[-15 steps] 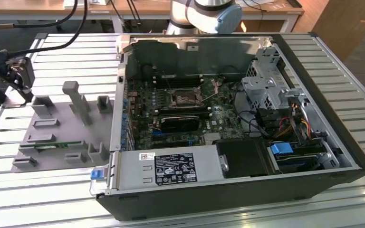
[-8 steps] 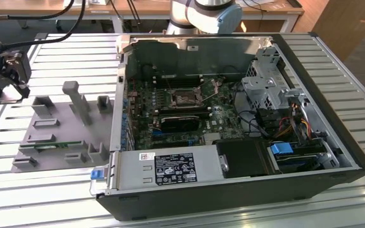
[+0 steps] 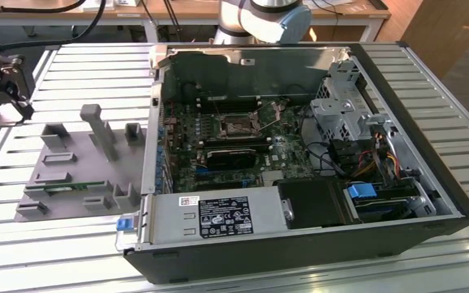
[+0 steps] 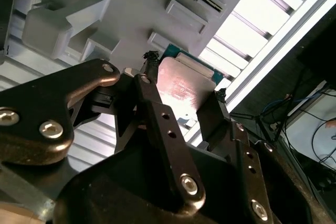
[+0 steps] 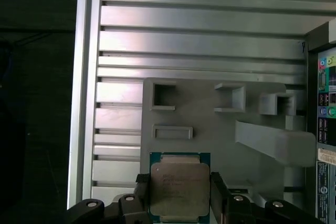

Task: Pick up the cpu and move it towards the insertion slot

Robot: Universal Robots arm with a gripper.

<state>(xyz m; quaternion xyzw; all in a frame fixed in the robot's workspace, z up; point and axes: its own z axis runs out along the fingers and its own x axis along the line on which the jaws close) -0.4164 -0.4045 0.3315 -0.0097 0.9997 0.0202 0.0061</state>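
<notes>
In both wrist views my gripper (image 5: 179, 179) (image 4: 185, 75) is shut on the cpu (image 5: 178, 195) (image 4: 181, 92), a flat square chip with a silvery top and a green rim. One dark finger (image 5: 142, 190) presses each opposite edge. The chip hangs above the grey fixture plate (image 5: 210, 129). In the exterior view the gripper (image 3: 10, 108) is at the far left, high above the left part of the plate. The insertion slot (image 3: 236, 126), a silver-framed socket with a dark centre, sits on the motherboard inside the open computer case, well to the exterior view's right of the gripper.
The grey fixture plate (image 3: 80, 165) carries several raised holders and a narrow green circuit strip (image 3: 68, 187). The open case's wall (image 3: 154, 122) rises between plate and motherboard. A black block (image 3: 228, 159) lies in front of the socket. Drive cage and cables (image 3: 356, 140) fill the case's right side.
</notes>
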